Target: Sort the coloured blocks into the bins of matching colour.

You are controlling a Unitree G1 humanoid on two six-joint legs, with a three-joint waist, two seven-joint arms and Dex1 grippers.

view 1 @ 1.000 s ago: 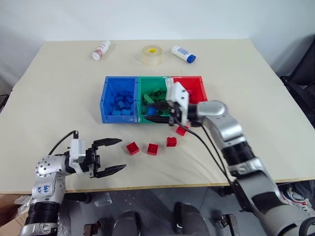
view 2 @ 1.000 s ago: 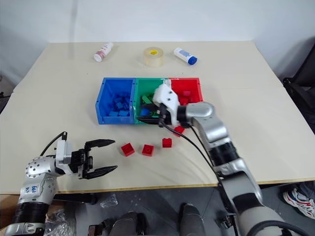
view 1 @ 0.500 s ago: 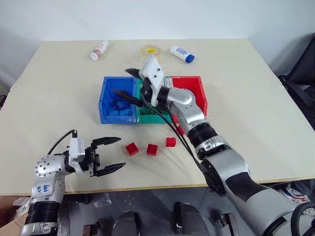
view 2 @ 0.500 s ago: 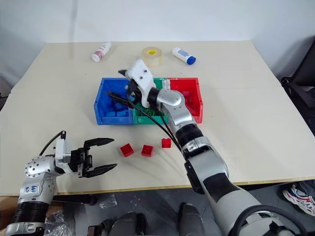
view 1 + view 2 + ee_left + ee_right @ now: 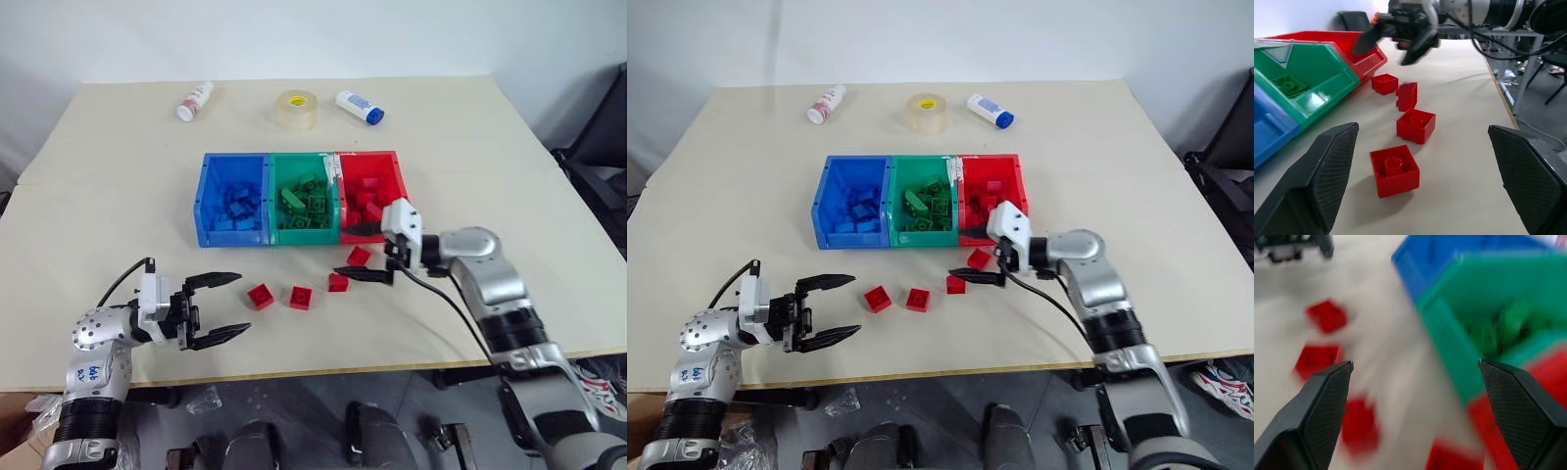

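Three bins stand side by side mid-table: blue bin (image 5: 233, 238), green bin (image 5: 306, 157) and red bin (image 5: 370, 156), each with blocks of its own colour inside. Several red blocks lie on the table in front of them: one (image 5: 261, 296), a second (image 5: 303, 297), a third (image 5: 338, 282), and one closest to the red bin (image 5: 361, 258). My right gripper (image 5: 356, 252) is open, its fingers either side of that closest block as seen from above; I cannot tell if it touches it. My left gripper (image 5: 217, 310) is open and empty near the table's front edge, left of the red blocks.
Two white bottles (image 5: 193, 101) (image 5: 360, 107) and a tape roll (image 5: 298, 110) sit at the back of the table. A cable hangs from my right wrist over the table. The table's front edge runs just below my left gripper.
The right gripper, shut by the green bin a second ago, swung over the blue bin, opened, then came back right and down to the red block by the red bin. The left gripper stayed still.
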